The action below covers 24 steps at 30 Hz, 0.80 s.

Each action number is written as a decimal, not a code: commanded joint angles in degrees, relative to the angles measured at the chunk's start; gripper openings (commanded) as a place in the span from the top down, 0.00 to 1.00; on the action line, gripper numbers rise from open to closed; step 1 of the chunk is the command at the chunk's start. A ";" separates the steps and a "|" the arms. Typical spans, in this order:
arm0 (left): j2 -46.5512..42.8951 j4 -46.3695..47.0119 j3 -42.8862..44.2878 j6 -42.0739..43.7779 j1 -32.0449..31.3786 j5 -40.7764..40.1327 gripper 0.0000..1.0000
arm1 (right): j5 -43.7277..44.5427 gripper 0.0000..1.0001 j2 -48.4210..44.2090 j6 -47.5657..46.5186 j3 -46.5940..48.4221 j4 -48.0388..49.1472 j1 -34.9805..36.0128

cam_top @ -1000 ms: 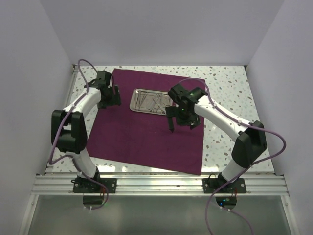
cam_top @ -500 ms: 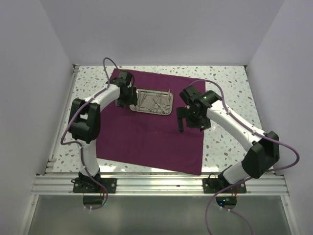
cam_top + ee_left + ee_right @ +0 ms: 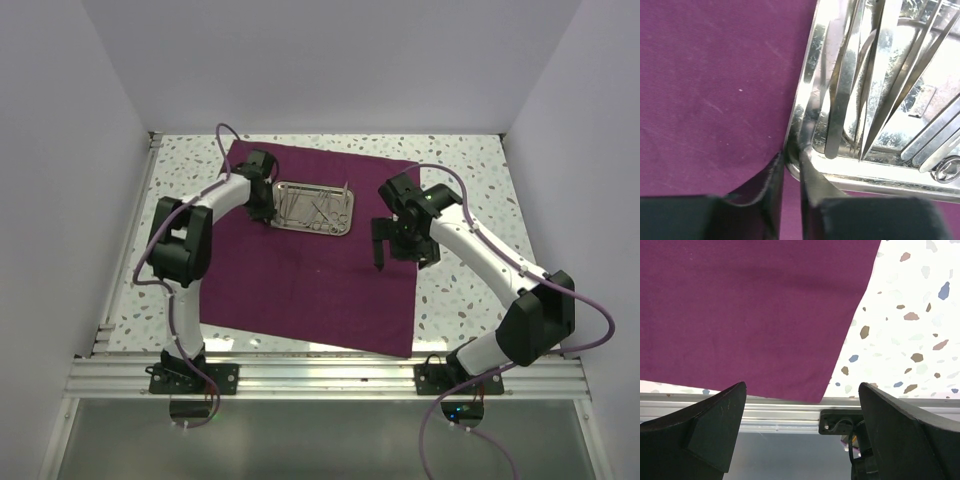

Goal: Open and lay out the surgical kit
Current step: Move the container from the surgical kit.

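The dark purple cloth wrap (image 3: 300, 280) lies spread flat on the table. On its far half sits the steel tray (image 3: 312, 231), with thin silver forceps and tweezers (image 3: 315, 207) inside. My left gripper (image 3: 262, 207) is at the tray's near left corner. In the left wrist view its jaws (image 3: 791, 157) stand narrow, one finger outside and one inside, pinching the tray's rim (image 3: 875, 176) beside the instruments (image 3: 880, 75). My right gripper (image 3: 385, 250) hovers open above the cloth's right edge (image 3: 755, 305), with nothing between its fingers (image 3: 801, 390).
Speckled white tabletop (image 3: 470, 180) shows around the cloth. An aluminium rail (image 3: 320, 375) runs along the near edge, and the right wrist view looks down on it (image 3: 780, 412). Plain walls close in the left, right and back sides.
My left arm swung right from the cloth's left side to the tray's corner and its jaws closed in on the rim. My right gripper drew right, away from the tray.
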 commanded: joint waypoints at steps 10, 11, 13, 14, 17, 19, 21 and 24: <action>-3.17 -1.03 0.55 2.39 0.23 2.29 1.00 | 0.81 0.02 -0.46 -1.59 0.35 -0.37 -0.99; -4.23 -1.03 -0.24 2.75 0.23 2.29 1.00 | 0.90 0.02 -0.46 -1.68 0.26 -0.37 -0.99; -7.83 -1.29 -2.96 4.06 0.23 2.02 1.00 | 1.08 0.02 -0.46 -1.86 0.17 -0.20 -1.26; -9.14 -1.29 -4.02 4.50 0.23 2.02 1.00 | 1.17 0.02 -0.29 -1.94 0.09 -0.02 -1.52; -14.51 -1.73 -8.68 5.65 0.23 2.72 1.00 | 0.99 0.01 0.33 -2.12 0.08 0.42 -1.69; -18.55 -2.08 -12.01 5.74 0.23 3.87 1.00 | 0.99 0.02 1.12 -2.38 0.08 0.95 -1.78; -22.32 -2.26 -13.95 5.65 0.14 5.35 1.00 | 1.17 0.02 2.26 -2.82 0.08 1.56 -1.78; -26.80 -3.05 -17.29 5.12 0.23 7.21 1.00 | 1.52 0.02 4.27 -3.17 0.35 2.52 -2.05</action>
